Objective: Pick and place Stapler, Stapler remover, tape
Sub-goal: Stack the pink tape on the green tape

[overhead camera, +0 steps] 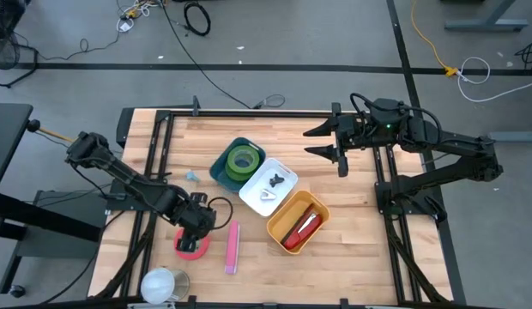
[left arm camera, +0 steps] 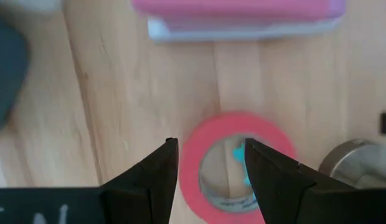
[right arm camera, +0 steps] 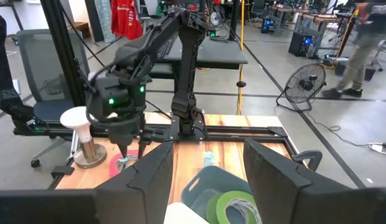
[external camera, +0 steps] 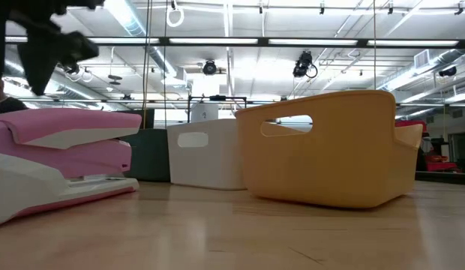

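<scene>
A red tape roll (overhead camera: 189,246) lies flat on the table near its near-left corner. A pink stapler (overhead camera: 232,247) lies just to the right of it. My left gripper (overhead camera: 196,225) hovers open above the roll. In the left wrist view its fingers (left arm camera: 208,162) stand one over the ring's hole and one outside the ring's wall (left arm camera: 192,155). My right gripper (overhead camera: 313,142) waits open above the table's far right. A green tape roll (overhead camera: 241,160) lies in a dark teal bin, a staple remover (overhead camera: 275,182) in a white bin, and a red stapler (overhead camera: 300,227) in a yellow bin.
The teal bin (overhead camera: 216,167), white bin (overhead camera: 249,199) and yellow bin (overhead camera: 279,225) stand in a slanting row mid-table. A small lamp (overhead camera: 166,285) stands at the near edge, close to the red roll. A small blue piece (overhead camera: 193,176) lies left of the teal bin.
</scene>
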Robot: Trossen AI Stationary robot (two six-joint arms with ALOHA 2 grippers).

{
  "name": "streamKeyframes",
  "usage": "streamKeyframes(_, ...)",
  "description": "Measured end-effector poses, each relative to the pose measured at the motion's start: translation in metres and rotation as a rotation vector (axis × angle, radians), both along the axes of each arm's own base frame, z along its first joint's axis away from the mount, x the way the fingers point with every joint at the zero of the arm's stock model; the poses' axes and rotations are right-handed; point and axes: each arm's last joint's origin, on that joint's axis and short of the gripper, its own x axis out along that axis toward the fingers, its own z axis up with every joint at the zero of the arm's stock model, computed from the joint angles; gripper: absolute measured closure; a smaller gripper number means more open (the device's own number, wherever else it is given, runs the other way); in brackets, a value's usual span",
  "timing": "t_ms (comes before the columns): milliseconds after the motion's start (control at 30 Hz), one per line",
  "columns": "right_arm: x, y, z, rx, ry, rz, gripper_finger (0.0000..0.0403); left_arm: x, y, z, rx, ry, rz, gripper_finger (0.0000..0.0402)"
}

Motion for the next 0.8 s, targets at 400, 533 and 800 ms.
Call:
streamKeyframes(400, 0.000, 0.000, 0.000, 0.004, 0.000, -0.001, 0.0209, -0.020, 0.009, -0.053, 0.028, 0.106, 0.032, 0.0213)
streamKeyframes(533, 0.000, 0.000, 0.000, 0.004, 0.000, -0.001, 0.0209, -0.025, 0.011, -0.065, 0.023, 0.120, 0.052, 0.0213)
streamKeyframes(800, 0.000, 0.000, 0.000, 0.004, 0.000, -0.001, 0.0209, -0.029, 0.010, -0.077, -0.040, 0.129, 0.033, 0.0213)
